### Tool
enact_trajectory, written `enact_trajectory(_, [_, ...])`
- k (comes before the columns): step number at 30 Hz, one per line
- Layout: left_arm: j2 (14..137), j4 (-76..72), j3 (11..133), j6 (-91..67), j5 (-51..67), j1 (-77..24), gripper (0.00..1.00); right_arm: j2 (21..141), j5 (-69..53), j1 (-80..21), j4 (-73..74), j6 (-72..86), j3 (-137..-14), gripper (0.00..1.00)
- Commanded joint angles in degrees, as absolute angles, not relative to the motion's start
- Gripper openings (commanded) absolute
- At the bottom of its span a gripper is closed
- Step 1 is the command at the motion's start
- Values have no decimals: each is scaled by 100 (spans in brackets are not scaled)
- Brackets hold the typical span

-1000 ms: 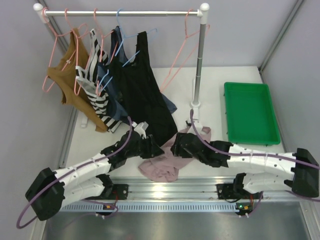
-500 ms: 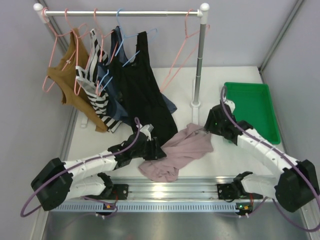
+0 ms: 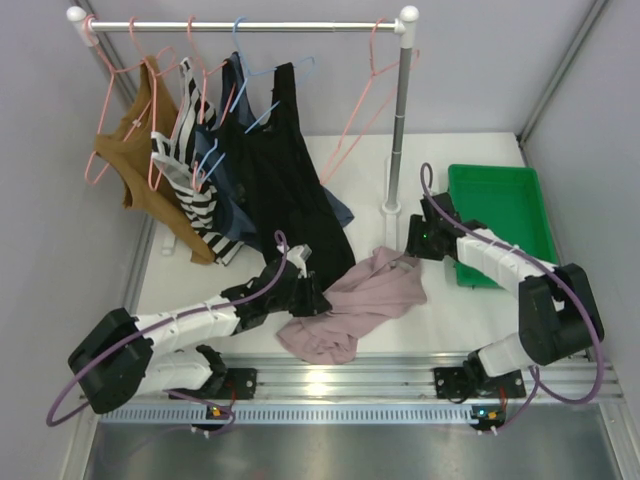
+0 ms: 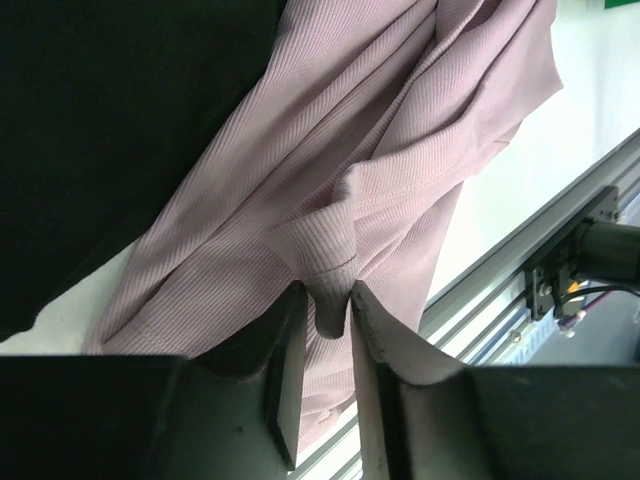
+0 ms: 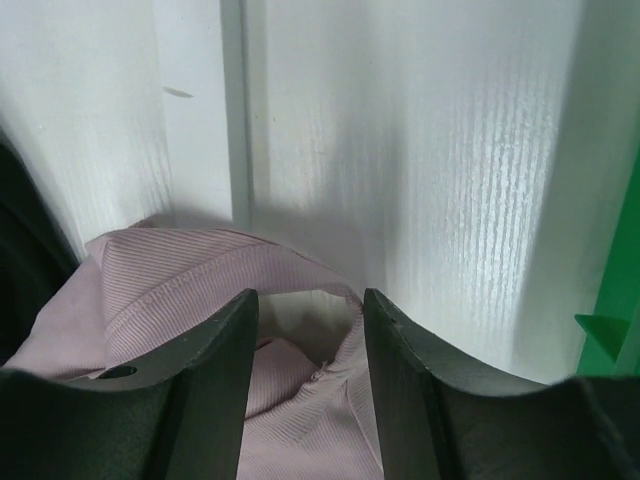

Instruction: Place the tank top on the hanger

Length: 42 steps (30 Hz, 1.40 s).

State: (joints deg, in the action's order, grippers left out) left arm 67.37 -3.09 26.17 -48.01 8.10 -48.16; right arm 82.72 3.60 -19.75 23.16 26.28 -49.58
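While your left gripper (image 4: 325, 310) pinches the tank top (image 3: 365, 300),
sink the parted right gripper (image 5: 308, 300) over the hem (image 5: 190, 290) toward the desk's right edge.

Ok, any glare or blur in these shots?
Top view: bright glare on the metal rail at the near edge. Left wrist view: jaws dark and soft, tank top ribbing sharp. Right wrist view: jaws crisp, shadow beyond the top.
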Motion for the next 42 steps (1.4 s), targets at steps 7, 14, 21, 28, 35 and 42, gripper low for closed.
enact_trajectory(7, [6601, -555, 2883, -4562, 721, -4843, 0, 8701, 202, -1881, 1872, 2435, -5212, 23])
enact_trajectory(14, [6039, 330, 3330, -4088, 378, -4834, 0, 8211, 412, -1872, 2302, 2470, -5483, 0])
enact_trajectory(21, [5511, 1448, 4156, -3569, -324, -4834, 0, 7331, 659, -1846, 3093, 2522, -6230, 0])
enact_trajectory(28, [5264, 2302, 5586, -2980, -773, -4816, 0, 6637, 940, -1828, 3937, 2619, -7661, 0])
enact_trajectory(35, [5458, 2935, 7003, -2400, -1019, -4816, 0, 6451, 1002, -1828, 4552, 2628, -9104, 0])
enact_trajectory(42, [5861, 3304, 8357, -1890, -1046, -4816, 0, 6679, 879, -1828, 4895, 2610, -10537, 0])
